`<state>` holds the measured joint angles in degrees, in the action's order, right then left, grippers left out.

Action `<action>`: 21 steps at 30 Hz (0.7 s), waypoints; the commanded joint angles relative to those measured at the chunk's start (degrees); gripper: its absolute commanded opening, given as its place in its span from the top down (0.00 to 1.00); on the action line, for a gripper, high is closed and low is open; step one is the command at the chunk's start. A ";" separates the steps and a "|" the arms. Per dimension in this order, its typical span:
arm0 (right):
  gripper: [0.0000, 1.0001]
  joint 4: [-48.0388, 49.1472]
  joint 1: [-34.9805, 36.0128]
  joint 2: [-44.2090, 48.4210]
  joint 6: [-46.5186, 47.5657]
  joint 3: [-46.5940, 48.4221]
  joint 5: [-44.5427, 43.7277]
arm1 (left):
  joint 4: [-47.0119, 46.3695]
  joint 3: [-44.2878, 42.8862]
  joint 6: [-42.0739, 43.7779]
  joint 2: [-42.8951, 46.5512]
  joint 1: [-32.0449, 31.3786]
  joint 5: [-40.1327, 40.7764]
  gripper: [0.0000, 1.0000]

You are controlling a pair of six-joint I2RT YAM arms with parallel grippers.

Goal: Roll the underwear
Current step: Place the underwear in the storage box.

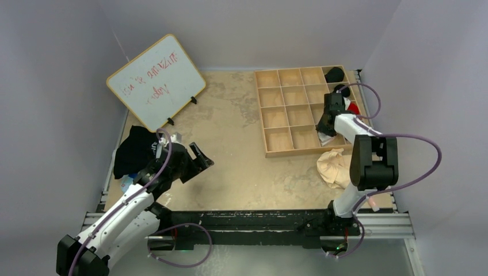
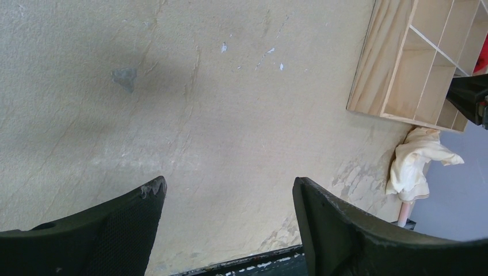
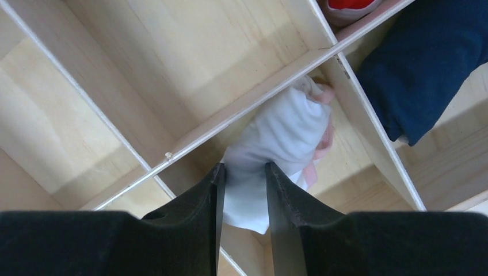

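Observation:
A white underwear with pink trim (image 3: 282, 138) lies under my right gripper (image 3: 244, 169), whose jaws are letting go of its cloth. It lies in a near-right cell of the wooden organizer (image 3: 253, 92). From above, the right gripper (image 1: 324, 131) is at the organizer's (image 1: 290, 109) right side, with white cloth (image 1: 327, 140) below it. A cream underwear (image 1: 335, 167) lies crumpled on the table just in front of the organizer, also seen as a cream underwear (image 2: 417, 164) in the left wrist view. My left gripper (image 2: 228, 187) is open over bare table, and from above the left gripper (image 1: 198, 158) sits at the left.
A navy roll (image 3: 426, 63) and a red piece (image 3: 348, 4) fill neighbouring cells. A black roll (image 1: 334, 75) sits in the far right cell. A pile of dark clothes (image 1: 133, 150) lies at the table's left edge. A whiteboard (image 1: 155, 89) leans at the far left.

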<state>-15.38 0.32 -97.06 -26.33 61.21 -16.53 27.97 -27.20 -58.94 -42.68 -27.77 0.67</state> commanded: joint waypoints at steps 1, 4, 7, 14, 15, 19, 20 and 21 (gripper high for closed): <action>0.65 -0.15 -0.23 4.53 0.95 -0.21 2.63 | 0.83 -0.95 0.74 1.43 0.18 1.01 0.21; 0.47 -0.43 -0.23 11.51 3.03 -0.12 2.25 | 1.63 -1.40 1.09 2.14 0.24 1.47 0.21; 0.28 -5.86 -0.22 16.18 2.78 0.70 -0.79 | 1.56 -1.57 1.31 2.59 0.26 1.40 0.21; 0.20 -19.36 -0.23 29.11 -6.84 -6.44 -2.39 | 2.69 -2.79 2.13 3.20 0.26 2.29 0.17; 0.21 -20.28 -0.22 31.07 -7.74 -8.02 -2.44 | 3.10 -2.98 2.17 3.38 0.26 2.27 0.16; 0.32 -20.09 -0.23 35.54 -9.79 -13.84 -3.97 | 4.11 -3.16 3.01 4.54 0.27 2.33 0.12; 0.34 -19.94 -0.23 35.42 -9.72 -14.68 -3.77 | 4.50 -3.29 3.26 4.83 0.26 2.71 0.10; 0.37 -20.18 -0.23 35.13 -9.89 -15.04 -3.54 | 5.04 -3.63 3.48 4.93 0.26 3.22 0.09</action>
<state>-32.32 0.32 -62.15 -33.01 48.64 -18.44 31.62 -27.90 -57.58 -38.94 -27.77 2.00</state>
